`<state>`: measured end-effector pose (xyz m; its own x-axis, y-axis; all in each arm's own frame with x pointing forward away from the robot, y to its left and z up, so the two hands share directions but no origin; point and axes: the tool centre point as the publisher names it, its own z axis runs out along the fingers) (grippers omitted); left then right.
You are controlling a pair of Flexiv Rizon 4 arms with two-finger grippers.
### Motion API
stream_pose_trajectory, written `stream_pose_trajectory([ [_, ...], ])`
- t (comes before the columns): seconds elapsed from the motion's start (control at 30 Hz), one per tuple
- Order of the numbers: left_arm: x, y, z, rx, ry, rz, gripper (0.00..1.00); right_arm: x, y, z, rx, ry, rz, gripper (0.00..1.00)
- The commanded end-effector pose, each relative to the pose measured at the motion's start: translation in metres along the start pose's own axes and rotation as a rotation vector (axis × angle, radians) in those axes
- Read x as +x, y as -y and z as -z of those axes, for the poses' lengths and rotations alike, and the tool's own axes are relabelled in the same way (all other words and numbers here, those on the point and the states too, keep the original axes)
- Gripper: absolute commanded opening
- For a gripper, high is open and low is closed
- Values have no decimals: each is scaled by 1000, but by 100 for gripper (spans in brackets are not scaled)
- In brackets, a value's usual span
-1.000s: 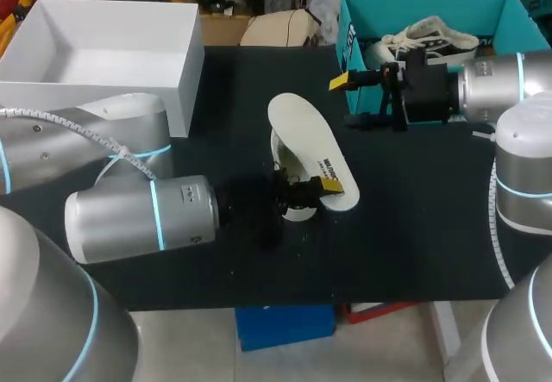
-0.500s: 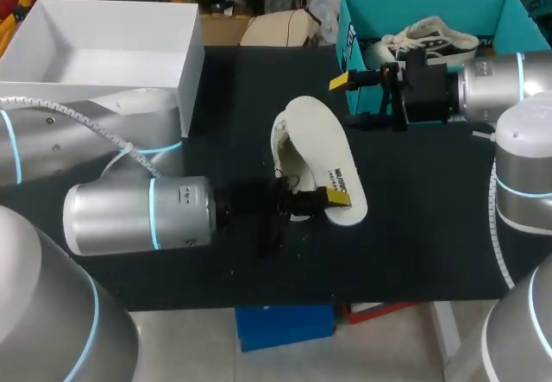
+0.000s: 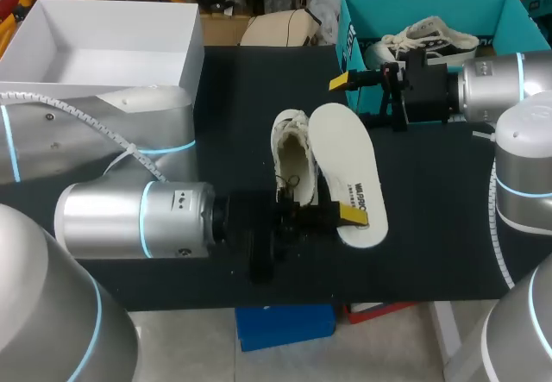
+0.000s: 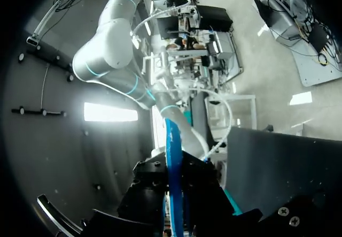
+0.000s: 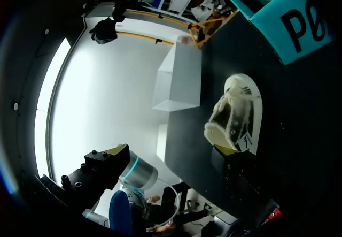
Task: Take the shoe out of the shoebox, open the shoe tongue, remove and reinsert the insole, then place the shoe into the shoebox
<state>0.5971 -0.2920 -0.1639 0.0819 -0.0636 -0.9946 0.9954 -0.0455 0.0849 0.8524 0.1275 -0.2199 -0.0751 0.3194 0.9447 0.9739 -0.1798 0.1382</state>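
- Left jaws clamp the insole (image 3: 345, 162); right jaws stand apart, empty.
- Shoe (image 3: 291, 153) and insole are both out.
- Still to do: insole back in, shoe put away.

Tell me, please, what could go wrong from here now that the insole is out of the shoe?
The left gripper pinches the insole at one end only, so the free length may bend or slip on reinsertion. No gripper holds the shoe; pushing the insole in could shove it away. The open right gripper hangs close to the shoebox and might knock it.
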Motion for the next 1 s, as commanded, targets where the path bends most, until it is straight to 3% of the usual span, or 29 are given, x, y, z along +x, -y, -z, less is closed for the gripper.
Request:
stream_pose_trajectory([
  [0.03, -27, 12, -8, -6, -165, 15, 0, -1, 1, -1, -4, -2, 0, 100],
  [0.27, -65, 17, -18, -30, -196, 77, 0, -1, 1, -1, -4, -2, 0, 100],
  [0.63, -116, 5, -25, -76, -21, 169, 0, -1, 1, -1, -4, -2, 0, 100],
  [0.7, -121, 3, -25, -64, 28, 222, 0, -1, 1, -1, -4, -2, 0, 100],
  [0.87, -120, -11, -23, -164, 67, 374, 0, -1, 1, -1, -4, -2, 0, 100],
  [1.0, -127, -12, -27, -209, 0, 301, 0, -1, 1, -1, -4, -2, 0, 100],
])
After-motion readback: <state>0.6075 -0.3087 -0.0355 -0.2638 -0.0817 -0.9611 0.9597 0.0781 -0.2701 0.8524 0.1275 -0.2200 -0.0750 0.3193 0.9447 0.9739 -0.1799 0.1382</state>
